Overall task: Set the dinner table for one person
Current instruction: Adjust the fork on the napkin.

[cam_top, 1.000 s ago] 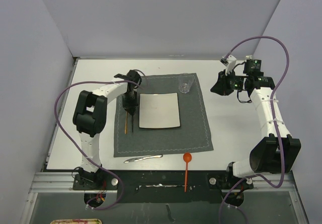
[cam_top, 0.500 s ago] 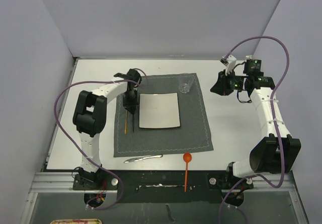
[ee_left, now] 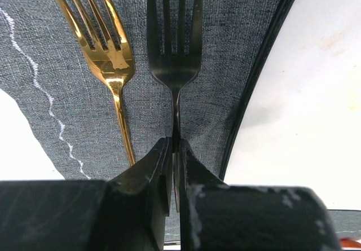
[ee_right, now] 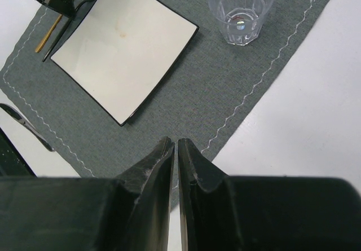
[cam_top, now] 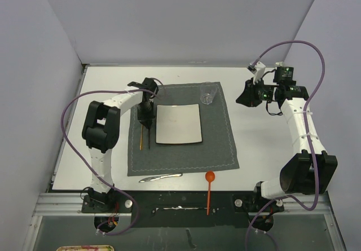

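The dinner table (cam_top: 265, 144) carries a dark grey placemat (cam_top: 180, 155) with a square off-white plate (cam_top: 178, 124) on it. Left of the plate lie a gold fork (ee_left: 110, 53) and a black fork (ee_left: 175, 53), side by side on the mat. My left gripper (ee_left: 175, 144) is shut on the black fork's thin handle, low over the mat; from above the left gripper (cam_top: 145, 115) sits at the plate's left edge. My right gripper (ee_right: 175, 144) is shut on nothing and hangs high over the mat's right border, seen from above as the right gripper (cam_top: 243, 97).
A clear glass (cam_top: 207, 95) stands at the mat's far right corner. A silver knife (cam_top: 161, 177) lies on the table by the mat's near edge, and an orange spoon (cam_top: 209, 190) lies across the table's front edge. Grey walls close in the left, back and right.
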Controlling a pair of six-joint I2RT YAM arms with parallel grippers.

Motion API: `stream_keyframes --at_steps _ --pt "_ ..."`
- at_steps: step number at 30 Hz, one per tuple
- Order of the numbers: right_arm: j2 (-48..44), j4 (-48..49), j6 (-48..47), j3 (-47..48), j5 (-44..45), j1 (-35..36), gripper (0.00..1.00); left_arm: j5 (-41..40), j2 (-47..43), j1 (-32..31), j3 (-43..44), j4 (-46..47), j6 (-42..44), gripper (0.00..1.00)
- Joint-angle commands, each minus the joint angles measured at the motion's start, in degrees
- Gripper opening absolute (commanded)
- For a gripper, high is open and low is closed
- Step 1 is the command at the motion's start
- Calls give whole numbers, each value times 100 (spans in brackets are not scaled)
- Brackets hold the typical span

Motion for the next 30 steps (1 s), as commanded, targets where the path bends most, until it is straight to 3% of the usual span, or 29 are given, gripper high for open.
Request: stream_keyframes --at_steps 1,5,30 --pt "-64 144 37 213 -232 -39 11 238 93 68 309 -151 105 0" --pt "-51 121 32 230 -321 -60 11 498 67 131 347 -158 269 0" --pt "-85 68 80 266 -484 -144 12 294 128 131 134 -144 346 6"
